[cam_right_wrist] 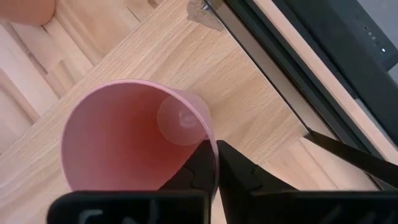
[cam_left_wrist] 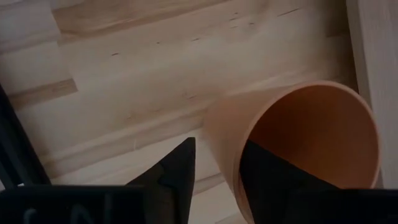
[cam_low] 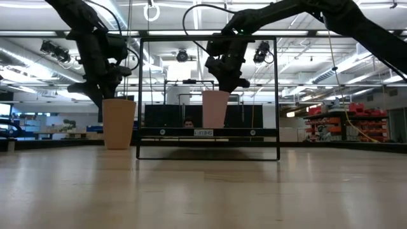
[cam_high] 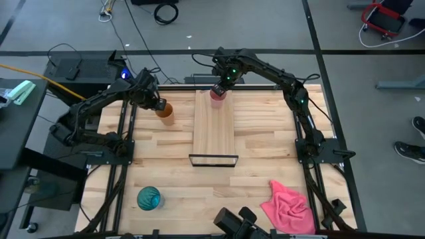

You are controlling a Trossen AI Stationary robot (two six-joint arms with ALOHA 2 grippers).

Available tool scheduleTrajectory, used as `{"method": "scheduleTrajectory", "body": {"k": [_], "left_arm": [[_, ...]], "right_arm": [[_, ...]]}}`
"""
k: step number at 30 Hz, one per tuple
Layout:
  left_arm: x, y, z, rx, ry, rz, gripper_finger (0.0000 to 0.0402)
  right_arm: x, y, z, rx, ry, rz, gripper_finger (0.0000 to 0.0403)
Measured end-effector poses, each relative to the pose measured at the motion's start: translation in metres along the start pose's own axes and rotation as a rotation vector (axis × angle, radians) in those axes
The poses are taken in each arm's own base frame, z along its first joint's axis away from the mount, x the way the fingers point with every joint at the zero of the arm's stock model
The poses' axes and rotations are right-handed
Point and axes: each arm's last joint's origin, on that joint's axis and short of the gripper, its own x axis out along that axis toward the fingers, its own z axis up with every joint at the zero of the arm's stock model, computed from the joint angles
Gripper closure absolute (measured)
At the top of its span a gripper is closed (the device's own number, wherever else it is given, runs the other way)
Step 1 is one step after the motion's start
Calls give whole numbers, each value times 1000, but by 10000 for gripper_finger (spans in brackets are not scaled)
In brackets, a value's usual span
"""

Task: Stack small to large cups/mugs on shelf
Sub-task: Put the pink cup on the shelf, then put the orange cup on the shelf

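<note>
The pale pink cup (cam_high: 217, 94) stands at the far end of the shelf (cam_high: 214, 129), a light-wood plank with a black frame (cam_high: 213, 160) at its near end. My right gripper (cam_right_wrist: 217, 171) is shut on this cup's rim; in the low view the pink cup (cam_low: 215, 109) shows upright behind the frame. The orange-tan cup (cam_high: 165, 111) stands upright on the table left of the shelf. My left gripper (cam_left_wrist: 217, 174) is open, one finger inside the orange cup (cam_left_wrist: 298, 143) and one outside. The teal cup (cam_high: 149, 198) stands alone near the table's near left corner. My right gripper pinches the pink cup's wall at the rim (cam_right_wrist: 208, 134), one finger inside the cup and one outside, coming from above. The cup is upright with its base on or just above the shelf's far end. My left gripper straddles the orange cup's rim (cam_left_wrist: 227, 165) from above. A gap shows between the outer finger (cam_left_wrist: 180, 171) and the wall. Whether the inner finger (cam_left_wrist: 267, 177) touches the wall, I cannot tell.
A crumpled pink cloth (cam_high: 289, 206) lies near the table's near right corner. Black frame rails (cam_high: 126, 126) run along the table's left and right sides. Bare tabletop lies between the shelf and the rails and in front of the shelf's frame.
</note>
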Motion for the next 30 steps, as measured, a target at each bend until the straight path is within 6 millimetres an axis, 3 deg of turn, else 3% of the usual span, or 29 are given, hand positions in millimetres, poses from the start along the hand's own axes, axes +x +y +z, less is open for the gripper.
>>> {"method": "scheduleTrajectory", "body": {"k": [10, 23, 30], "left_arm": [[0, -1, 2, 3, -16, -21, 298], [1, -5, 1, 17, -14, -36, 297], [1, -12, 0, 41, -17, -50, 297]], "right_arm": [[0, 0, 1, -1, -10, 3, 335], [0, 3, 2, 17, -14, 48, 332], [13, 0, -3, 32, 28, 45, 332]]}}
